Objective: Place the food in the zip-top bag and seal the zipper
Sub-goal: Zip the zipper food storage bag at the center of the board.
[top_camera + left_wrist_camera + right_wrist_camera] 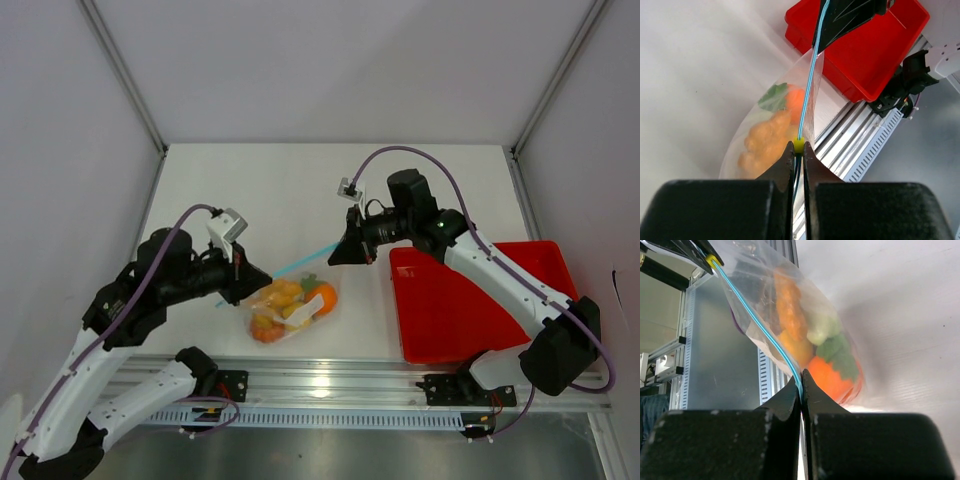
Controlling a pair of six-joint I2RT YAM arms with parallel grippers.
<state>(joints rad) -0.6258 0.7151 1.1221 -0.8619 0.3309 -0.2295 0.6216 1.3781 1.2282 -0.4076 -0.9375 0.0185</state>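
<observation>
The clear zip-top bag (292, 308) hangs above the white table with the food (290, 300) inside: orange, yellow and green pieces. The light-blue zipper (300, 263) is stretched taut between both grippers. My left gripper (240, 285) is shut on the zipper at its yellow slider (798, 145). My right gripper (337, 254) is shut on the zipper's other end. In the left wrist view, the gripper (797, 150) pinches the zipper (810, 85) above the food (767, 137). In the right wrist view, the gripper (801, 382) pinches the zipper (760, 327) beside the orange food (832, 380).
A red tray (440, 310) sits at the right under my right arm and shows in the left wrist view (865, 55). An aluminium rail (330, 375) runs along the table's near edge. White walls enclose the table on three sides.
</observation>
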